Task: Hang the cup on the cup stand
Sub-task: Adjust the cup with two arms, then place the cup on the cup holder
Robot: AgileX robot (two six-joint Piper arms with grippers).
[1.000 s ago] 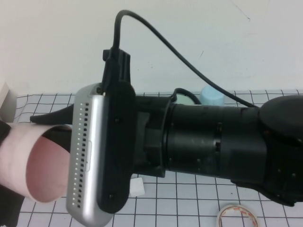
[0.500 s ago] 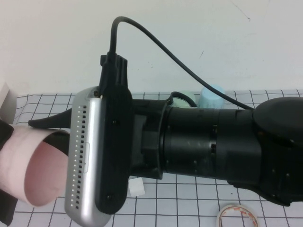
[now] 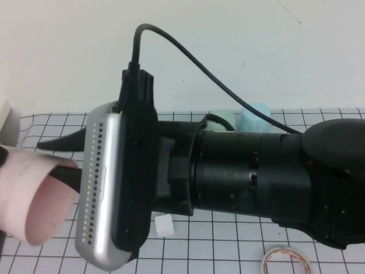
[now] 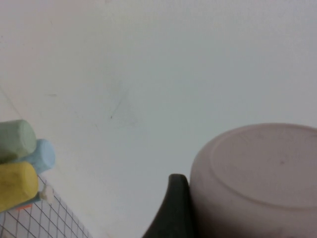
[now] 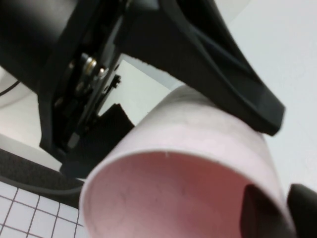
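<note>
Looking at it, I'd say the job sits around the midpoint: the cup (image 3: pixel 34 200) is off the tabletop (image 3: pixel 228 251) and up in the air at the left edge of the high view, lying on its side, mouth toward the camera.

Only the left pincer seems to have it. The right pincer (image 5: pixel 270 163) has opened at the rim, one finger over the outside wall and one inside the mouth. The left pincer (image 4: pixel 198 213) grips the closed end of the cup, with one dark finger (image 4: pixel 171 213) pressed against its wall; the other finger is out of frame, so that's my read, not a sure thing. Looks like a handover to me.

What's left is the actual hanging. The cup stand isn't visible in any view, since the right arm fills most of the high view. Beyond the pincers I can make out a light blue cup (image 3: pixel 255 118), a green one (image 4: pixel 15 139), and a yellow one (image 4: pixel 17 183).
</note>
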